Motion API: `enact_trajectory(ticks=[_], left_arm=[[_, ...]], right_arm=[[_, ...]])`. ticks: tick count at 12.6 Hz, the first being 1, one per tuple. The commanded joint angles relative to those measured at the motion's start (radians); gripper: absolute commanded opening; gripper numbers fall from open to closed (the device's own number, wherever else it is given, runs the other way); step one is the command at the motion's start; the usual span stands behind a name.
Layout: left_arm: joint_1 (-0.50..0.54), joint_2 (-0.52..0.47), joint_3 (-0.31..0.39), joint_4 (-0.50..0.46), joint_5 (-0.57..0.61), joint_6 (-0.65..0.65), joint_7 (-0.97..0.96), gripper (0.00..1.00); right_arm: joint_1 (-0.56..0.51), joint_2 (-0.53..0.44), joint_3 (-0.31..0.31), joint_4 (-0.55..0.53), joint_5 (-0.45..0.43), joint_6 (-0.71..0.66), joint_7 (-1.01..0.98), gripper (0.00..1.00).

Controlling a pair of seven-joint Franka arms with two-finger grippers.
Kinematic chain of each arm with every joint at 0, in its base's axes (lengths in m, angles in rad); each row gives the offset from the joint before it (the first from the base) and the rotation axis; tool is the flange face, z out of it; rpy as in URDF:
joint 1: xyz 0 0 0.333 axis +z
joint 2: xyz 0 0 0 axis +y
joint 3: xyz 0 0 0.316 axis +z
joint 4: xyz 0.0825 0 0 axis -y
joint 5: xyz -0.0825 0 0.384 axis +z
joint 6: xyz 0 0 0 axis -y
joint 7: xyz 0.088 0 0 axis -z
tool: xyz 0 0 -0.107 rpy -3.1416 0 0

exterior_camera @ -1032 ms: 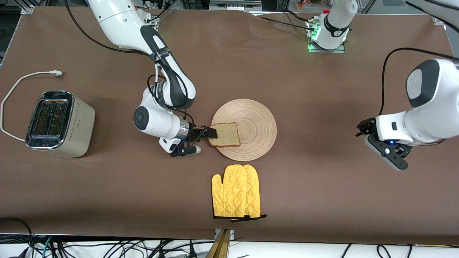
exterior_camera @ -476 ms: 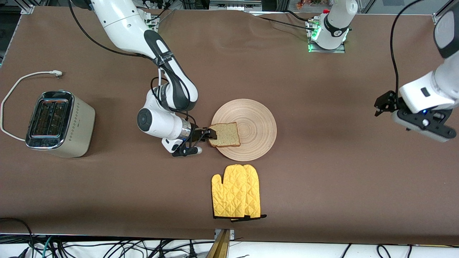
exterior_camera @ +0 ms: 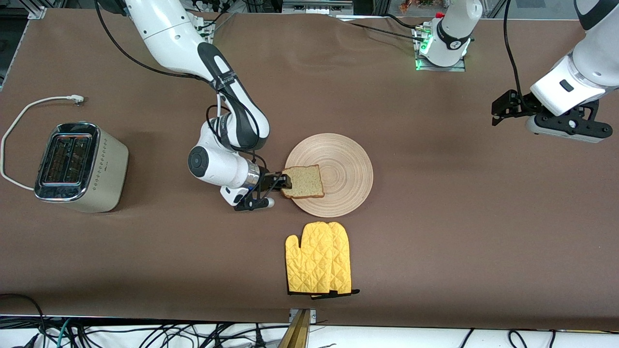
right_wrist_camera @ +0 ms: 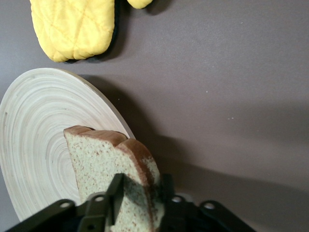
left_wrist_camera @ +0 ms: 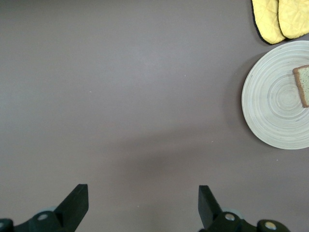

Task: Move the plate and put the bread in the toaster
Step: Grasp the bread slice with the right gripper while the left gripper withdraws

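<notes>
I have the right gripper [exterior_camera: 284,183] at the plate's [exterior_camera: 338,164] rim on the side toward the toaster [exterior_camera: 80,166], and its jaws are closing around one edge of the bread [exterior_camera: 303,181]. In the right wrist view the two fingers [right_wrist_camera: 116,193] stand on either side of the slice's crust end, with the bread [right_wrist_camera: 113,169] still resting on the plate and that end past the rim. The rest of the slice lies on the plate's surface, on the part nearest the toaster.

The plate sits near the middle of the brown table [exterior_camera: 435,232]. A pair of yellow oven mitts [exterior_camera: 317,265] lies just beside the plate, nearer to the front camera. The toaster stands well apart from the plate, toward the right arm's end of the table, slots up, its white cord [exterior_camera: 29,111] curling beside it.

My left gripper [exterior_camera: 500,107] waits in the air over bare table, well apart from the plate toward the left arm's end. Its jaws stand wide apart and hold nothing, as the left wrist view shows.
</notes>
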Motion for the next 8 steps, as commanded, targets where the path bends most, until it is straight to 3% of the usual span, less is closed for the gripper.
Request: enact_trajectory(ticks=[1,2,3,8], left_arm=[[-0.001,-0.001,0.008,0.006,-0.003,0.011,-0.014,1.00],[-0.002,0.018,0.000,0.019,0.021,0.009,-0.016,1.00],[-0.010,0.022,-0.004,0.020,0.060,0.010,-0.019,1.00],[-0.004,0.016,-0.012,0.023,0.075,0.004,-0.019,1.00]], right_arm=[[0.001,0.000,-0.004,0.003,0.026,0.004,-0.007,0.14],[-0.002,-0.002,-0.004,0.003,0.026,0.000,-0.007,0.04],[-0.002,-0.003,-0.004,0.003,0.026,-0.002,-0.003,0.00],[0.001,-0.066,-0.009,0.007,0.023,-0.060,0.046,0.00]])
